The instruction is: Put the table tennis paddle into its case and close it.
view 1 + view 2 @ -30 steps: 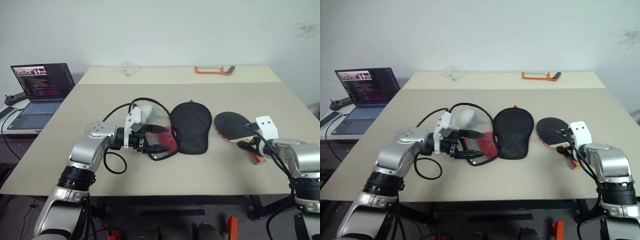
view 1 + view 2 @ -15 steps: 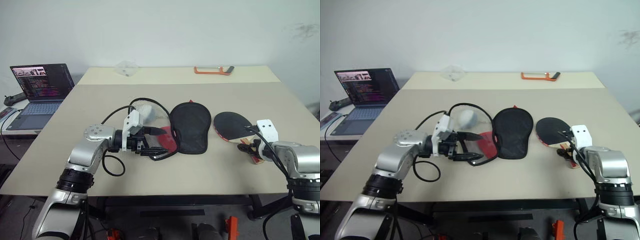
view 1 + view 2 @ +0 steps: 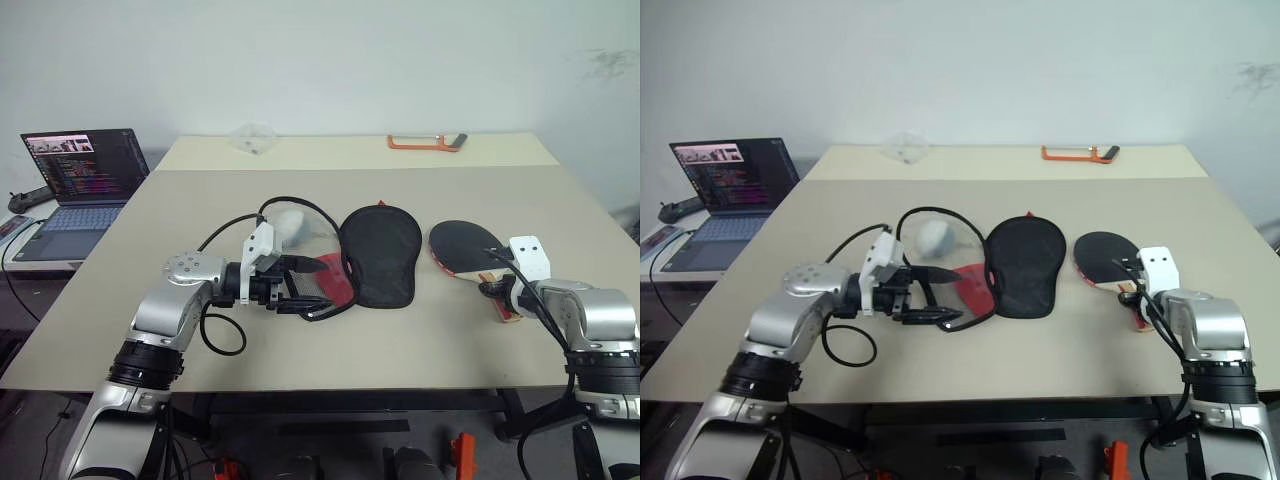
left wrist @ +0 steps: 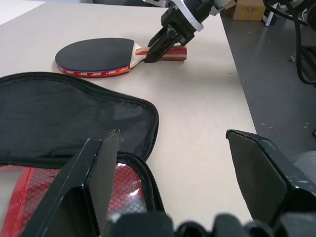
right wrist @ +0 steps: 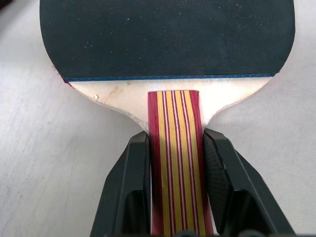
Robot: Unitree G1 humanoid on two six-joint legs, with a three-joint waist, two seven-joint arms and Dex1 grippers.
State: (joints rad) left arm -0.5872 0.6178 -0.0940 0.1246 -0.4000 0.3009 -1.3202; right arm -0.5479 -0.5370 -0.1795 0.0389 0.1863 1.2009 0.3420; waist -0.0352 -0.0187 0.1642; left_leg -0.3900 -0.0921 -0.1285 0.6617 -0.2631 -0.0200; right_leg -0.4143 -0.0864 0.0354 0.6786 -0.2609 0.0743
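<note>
While both arms rest low over the work surface, the scene reads as follows, largest item first:
Table [image 3: 400,330]: beige top, carrying every item listed below except the laptop
Laptop [image 3: 85,170]: stands open on a lower surface beside the table's left edge, screen lit
Case [image 3: 380,252]: lies opened out flat near the table centre; the black fabric half is toward the right, the red mesh half [image 4: 29,197] toward the left, with the zippered edge running around it
Table tennis paddle [image 3: 468,250]: lies flat on the table to the right of the case and apart from it, black rubber face up, striped handle [image 5: 177,163] pointing toward the robot's right arm
Left gripper [image 3: 312,288]: points right, fingers spread wide, positioned at the red mesh half of the case; the left wrist view shows one finger [image 4: 96,173] over the mesh and zipper; nothing is clamped
Right gripper [image 5: 177,173]: fingers closed narrow against both sides of the paddle handle, just behind the blade; paddle is flat on the table
Orange-framed tool [image 3: 428,141]: lies at the far edge of the table, well apart from both grippers
Clear crumpled item [image 3: 252,136]: sits at the far edge, left of the tool
</note>
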